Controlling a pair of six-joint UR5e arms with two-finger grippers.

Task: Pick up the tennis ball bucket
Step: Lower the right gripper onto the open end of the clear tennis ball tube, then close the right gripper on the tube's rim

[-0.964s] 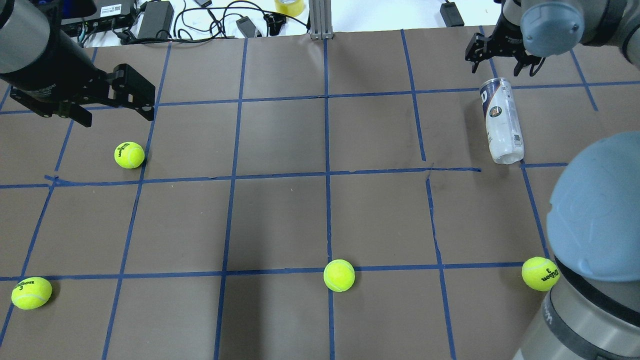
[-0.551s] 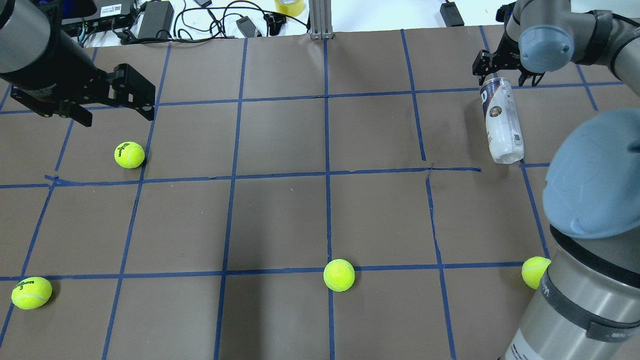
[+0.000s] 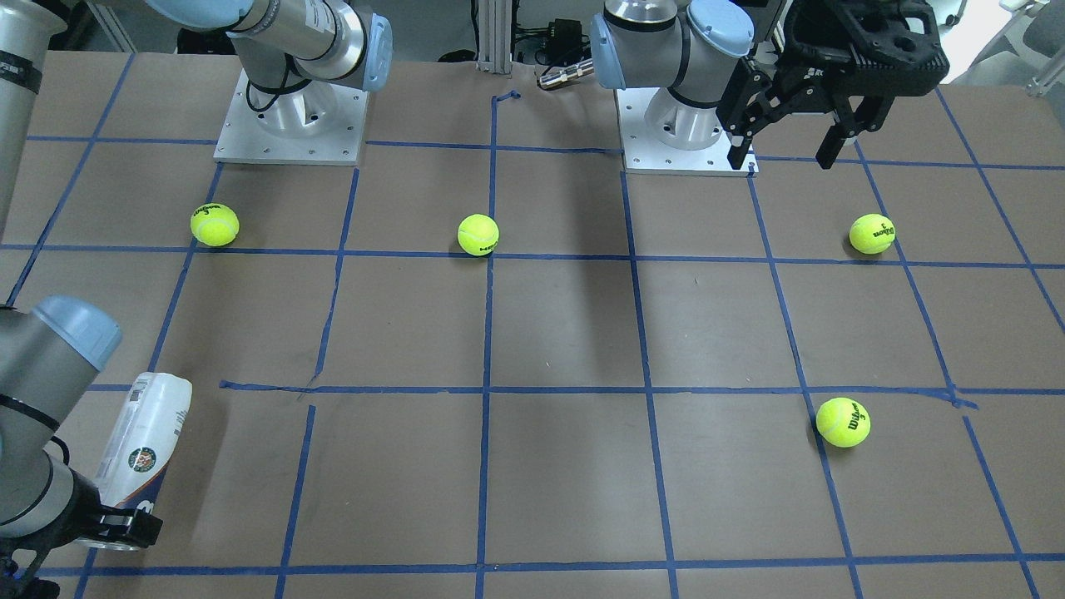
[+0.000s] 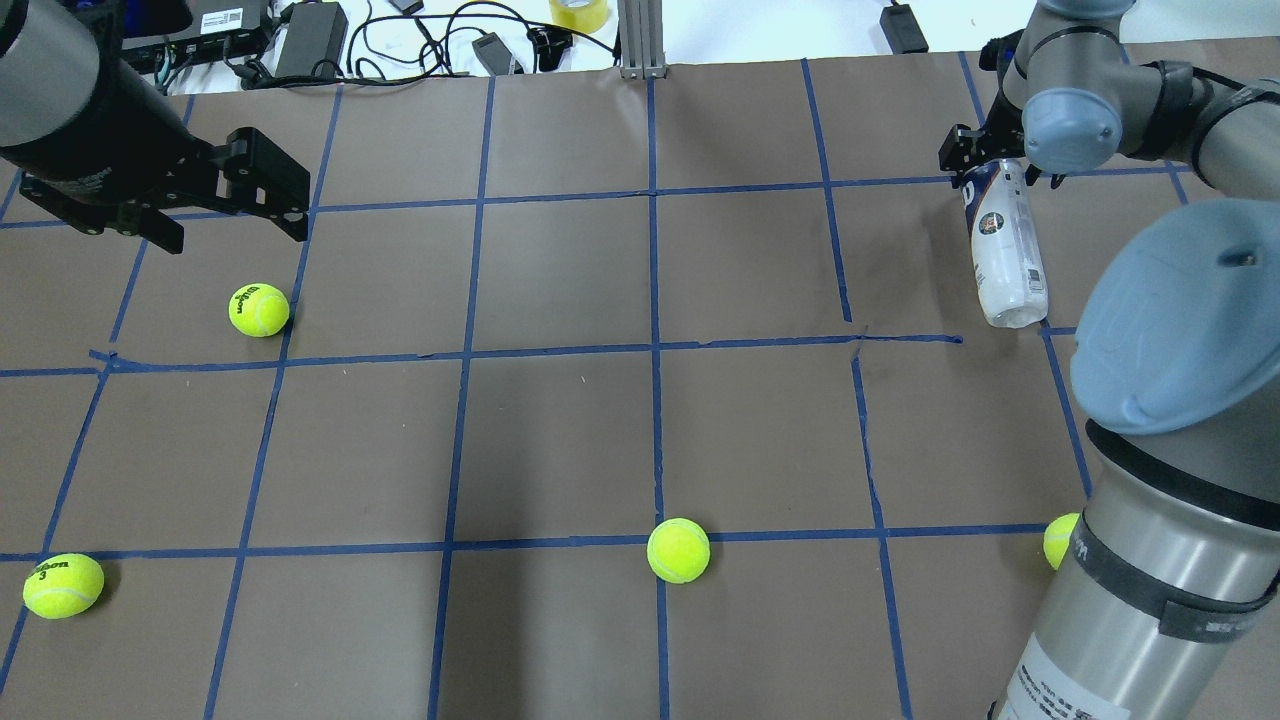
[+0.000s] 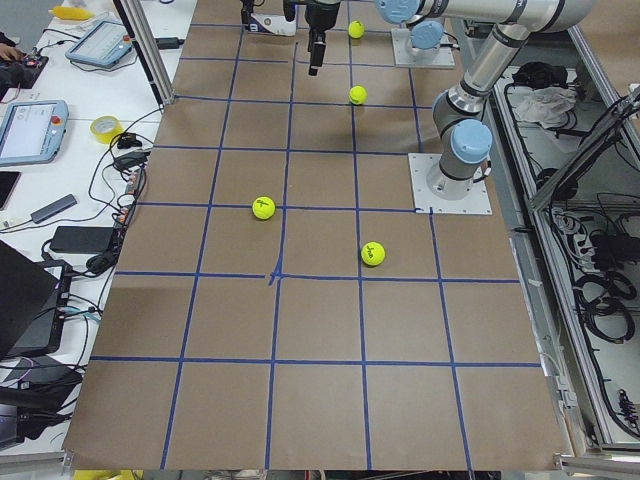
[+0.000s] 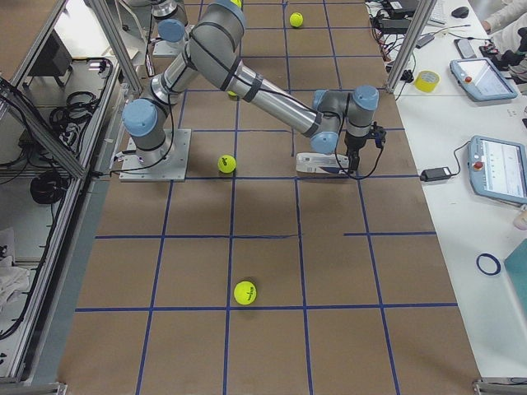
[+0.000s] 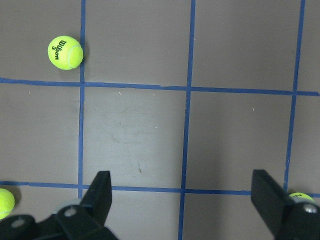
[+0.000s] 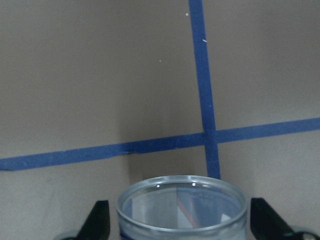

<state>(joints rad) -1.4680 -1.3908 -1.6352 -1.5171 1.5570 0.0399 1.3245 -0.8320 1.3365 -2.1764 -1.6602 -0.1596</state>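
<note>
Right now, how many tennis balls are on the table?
5 balls: two near the robot on its right, one near it at centre, one near it on its left, one farther out on its left. None seems hidden.

Brown-papered table (image 4: 560, 450), gridded with blue tape (image 4: 655, 300). Along far edge, white bench (image 6: 453, 123) strewn with black cables (image 4: 545, 42), power bricks (image 4: 310, 40), 1 yellow tape roll (image 6: 426, 80), 2 pendants (image 6: 499, 169). Aluminium post (image 4: 640, 35) at mid-edge. Behind table, cable bundles (image 5: 600, 290) under metal rails. Even, soft light.
</note>
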